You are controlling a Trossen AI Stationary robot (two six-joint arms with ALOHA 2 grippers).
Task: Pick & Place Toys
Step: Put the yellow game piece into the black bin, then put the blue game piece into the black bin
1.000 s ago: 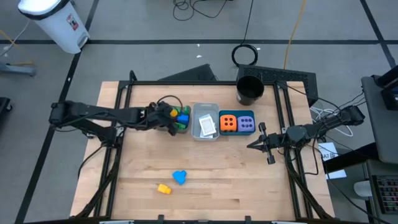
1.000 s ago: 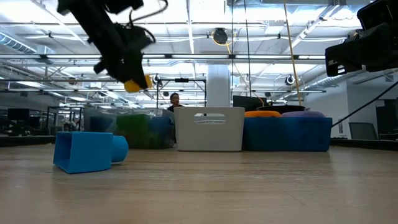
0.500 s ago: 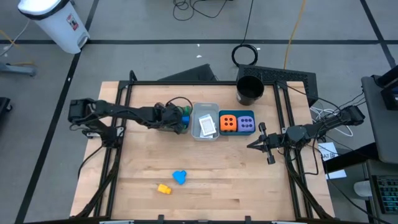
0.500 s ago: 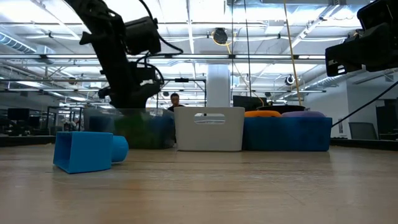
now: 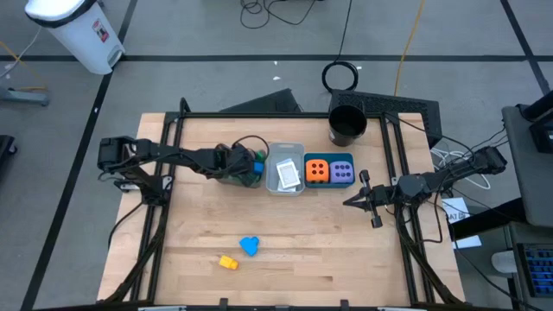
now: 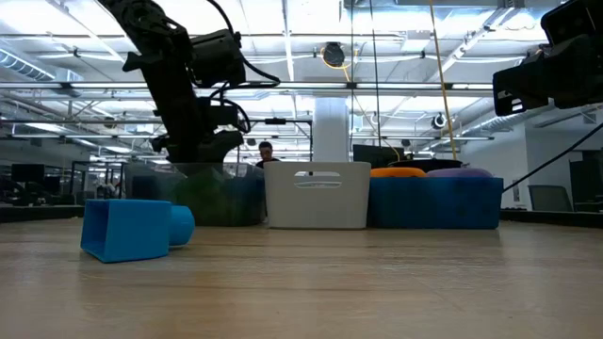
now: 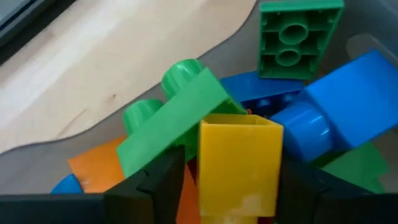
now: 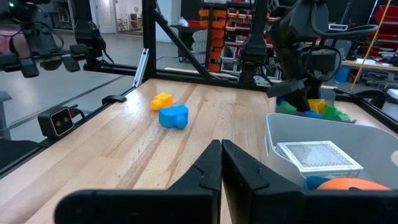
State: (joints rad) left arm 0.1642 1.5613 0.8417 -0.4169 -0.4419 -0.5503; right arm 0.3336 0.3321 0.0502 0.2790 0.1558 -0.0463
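Yellow brick (image 7: 239,163) between the left claw (image 7: 230,186)'s parted fingers, over the clear bin (image 5: 244,170)'s brick heap.

Wide bare table (image 5: 328,250) in front of the bins; only a blue brick (image 5: 249,246) and yellow brick (image 5: 227,262) lie there, near each other

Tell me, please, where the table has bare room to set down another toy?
Bare wood lies right of the blue brick and yellow brick, below the right gripper, and between those bricks and the bins. The back is crowded: clear bin under the left gripper, grey bin, teal bin, black cup.
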